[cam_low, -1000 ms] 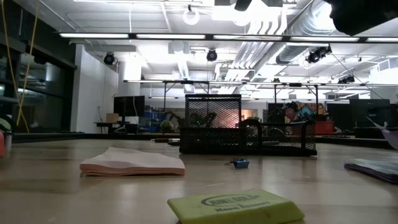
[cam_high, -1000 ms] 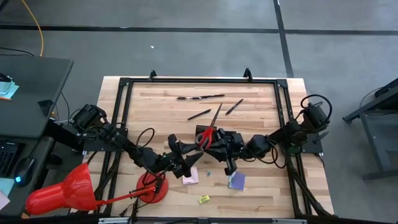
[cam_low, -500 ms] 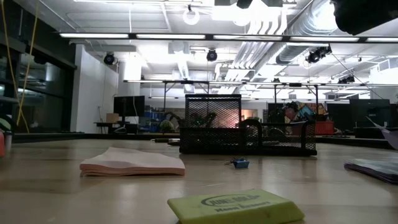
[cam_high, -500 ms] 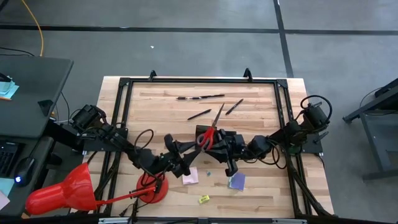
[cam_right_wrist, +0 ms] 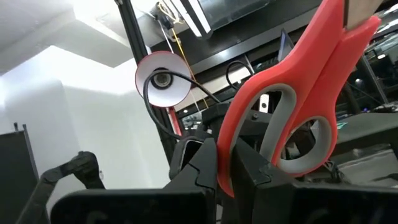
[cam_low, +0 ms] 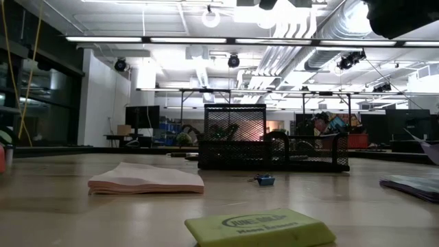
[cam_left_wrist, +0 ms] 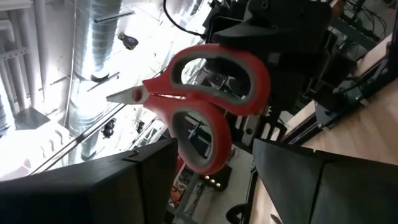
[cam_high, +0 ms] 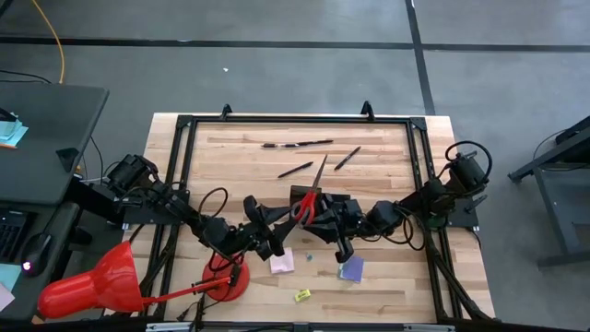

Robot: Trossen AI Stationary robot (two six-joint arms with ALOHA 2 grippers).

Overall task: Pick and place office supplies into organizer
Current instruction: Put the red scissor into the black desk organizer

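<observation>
Right gripper (cam_high: 324, 214) sits over the table's middle, above the organizer (cam_low: 273, 146). Its fingers (cam_right_wrist: 208, 165) pinch the scissors (cam_high: 310, 196) at the lower edge of one red handle loop; the blades point toward the table's far edge. Left gripper (cam_high: 273, 224) is close beside the handles. In the left wrist view the scissors (cam_left_wrist: 205, 109) lie between its spread fingers (cam_left_wrist: 146, 171), untouched. Pink pad (cam_high: 283, 262) lies just below.

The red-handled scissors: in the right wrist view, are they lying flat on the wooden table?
No, the red-handled scissors are held up in the air, one handle loop clamped by the right tool.
</observation>
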